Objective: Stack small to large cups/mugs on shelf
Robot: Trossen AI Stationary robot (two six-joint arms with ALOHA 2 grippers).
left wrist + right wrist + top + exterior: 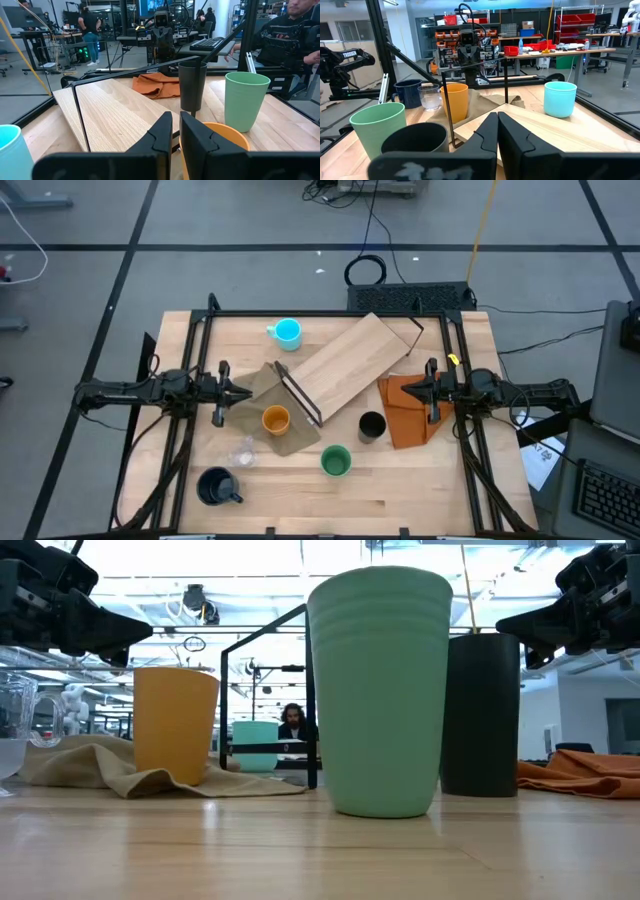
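Observation:
The plywood shelf (350, 365) lies flat and slantwise mid-table, its black frame end (300, 400) over the olive cloth (268, 383). The cups stand upright and apart. The cyan mug (287, 332) is toward the far edge. The orange cup (276, 420) stands on the cloth. The clear cup (241, 452), green cup (336, 461) and black tumbler (372, 426) are nearer, and the navy mug (217, 486) is at the near left. My left gripper (236, 392) hovers shut, left of the shelf. My right gripper (415, 388) hovers shut over the orange cloth (408, 412).
A black metal frame (205, 340) runs along the table's left, right and far sides. Bare wood lies along the near edge (400, 505). People sit and stand in the room beyond the table, seen in the left wrist view (295, 30).

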